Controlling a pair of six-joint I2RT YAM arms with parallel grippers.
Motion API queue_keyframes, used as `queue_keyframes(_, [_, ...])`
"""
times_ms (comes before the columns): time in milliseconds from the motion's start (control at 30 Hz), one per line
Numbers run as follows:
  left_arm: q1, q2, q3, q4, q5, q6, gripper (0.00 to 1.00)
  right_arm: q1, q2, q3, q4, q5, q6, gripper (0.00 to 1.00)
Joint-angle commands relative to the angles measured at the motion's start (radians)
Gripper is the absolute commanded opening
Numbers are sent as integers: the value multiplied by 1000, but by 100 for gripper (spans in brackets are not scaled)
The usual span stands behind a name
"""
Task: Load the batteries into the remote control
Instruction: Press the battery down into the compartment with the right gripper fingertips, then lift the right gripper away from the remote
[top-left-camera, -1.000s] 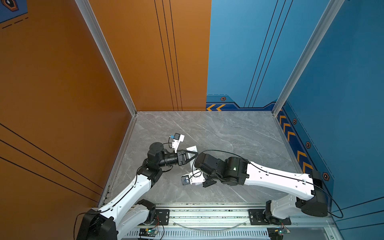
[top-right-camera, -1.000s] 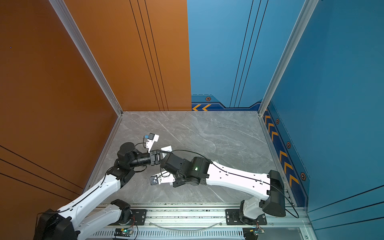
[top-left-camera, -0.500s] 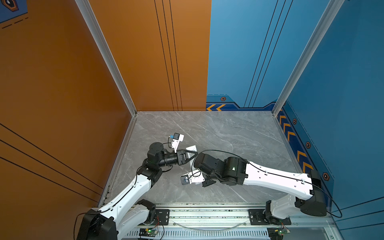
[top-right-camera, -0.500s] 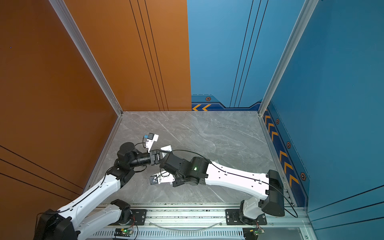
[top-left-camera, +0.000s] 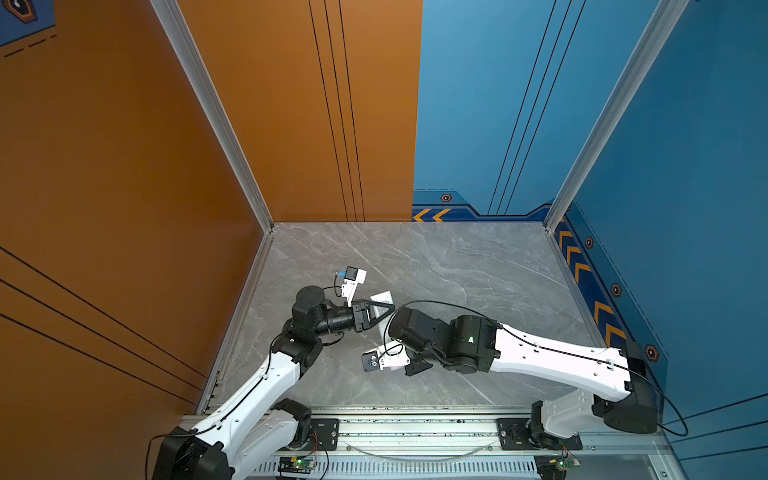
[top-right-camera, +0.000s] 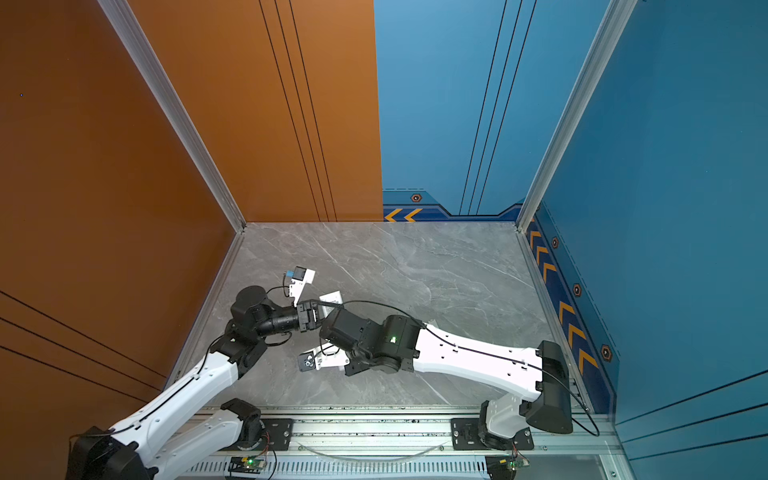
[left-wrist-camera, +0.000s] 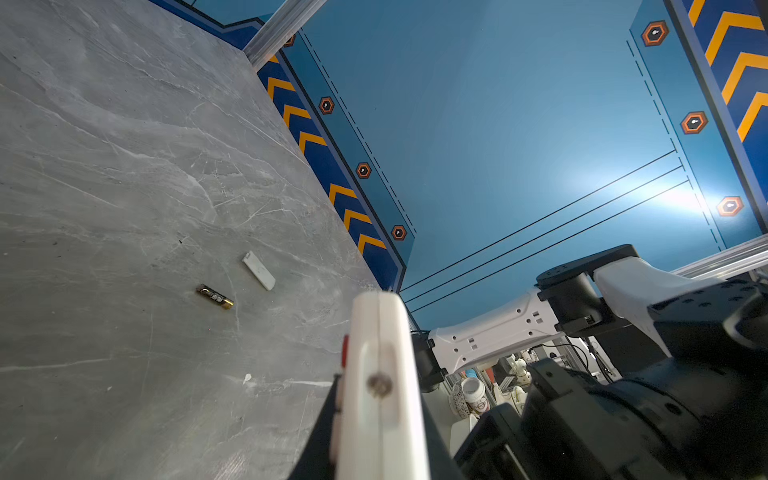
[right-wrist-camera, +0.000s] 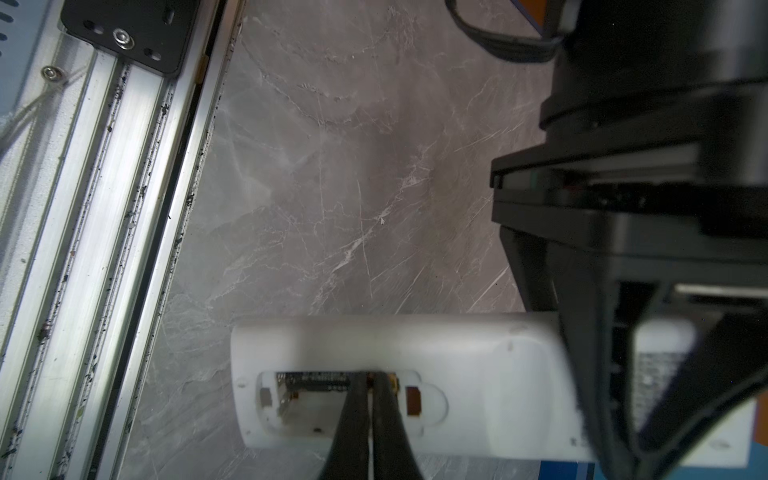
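Right wrist view: left gripper (right-wrist-camera: 615, 374) clamps the remote control (right-wrist-camera: 478, 353), recess (right-wrist-camera: 299, 411) open. Right gripper (right-wrist-camera: 369, 399), tips pressed together, bears on one battery (right-wrist-camera: 320, 377) inside. The second battery (left-wrist-camera: 215, 296) lies loose on the table (left-wrist-camera: 124, 166) near the cover (left-wrist-camera: 258, 270). Judged about halfway.

The long white plastic remote control (right-wrist-camera: 415, 353) hangs above the grey marbled stone worktop (top-left-camera: 415, 257). It is clamped in the jaws of the left gripper (top-left-camera: 390, 308), toward the end away from its back recess. The jaws of the right gripper (right-wrist-camera: 371, 384) reach into that recess, pressed together against a black gold-ended cylindrical battery (right-wrist-camera: 324, 381) lying inside. On the worktop beyond the remote control, a second such battery (left-wrist-camera: 215, 296) lies just beside the small white rectangular cover (left-wrist-camera: 258, 270), not touching.
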Motion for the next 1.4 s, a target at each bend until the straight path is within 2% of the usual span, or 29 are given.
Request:
queue_keyframes(0, [9, -19, 24, 13, 24, 1, 0, 8, -39, -14, 18, -18, 31, 7])
queue_keyframes(233, [11, -20, 27, 3, 18, 5, 0, 11, -68, -22, 30, -16, 42, 13])
queue_keyframes(500, [13, -27, 29, -21, 14, 14, 0, 9, -143, -52, 88, 8, 100, 32])
queue_keyframes(633, [13, -33, 28, -23, 12, 10, 0, -22, -197, -65, 107, 10, 158, 38])
queue_keyframes(933, [13, -42, 34, -30, 17, 8, 0, -94, -274, -100, 107, 7, 277, 38])
queue_keyframes(1367, [19, -33, 52, -46, 27, 16, 0, -198, -327, -169, 108, -77, 387, 47])
